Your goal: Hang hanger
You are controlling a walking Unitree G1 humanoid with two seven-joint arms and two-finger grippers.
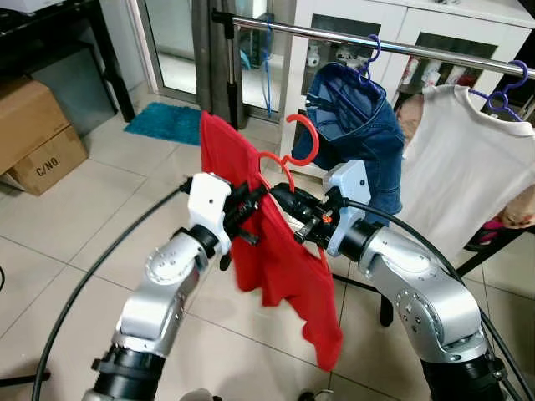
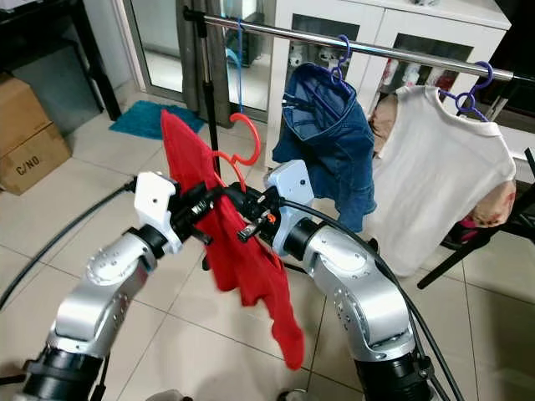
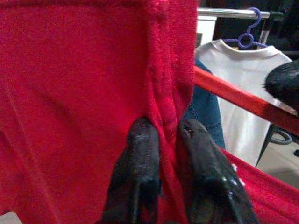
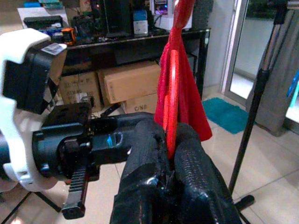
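My left gripper (image 1: 251, 210) pinches the red shirt (image 1: 284, 276) and my right gripper the red hanger (image 1: 303, 138); I should raise the hook squarely over the rail (image 1: 351, 35)

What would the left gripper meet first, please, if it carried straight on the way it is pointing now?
Nothing new at first: the left gripper is already shut on the red shirt. Beyond that cloth, the red hanger bar crosses its line, with the white shirt on the rail behind it, though depth is unclear.
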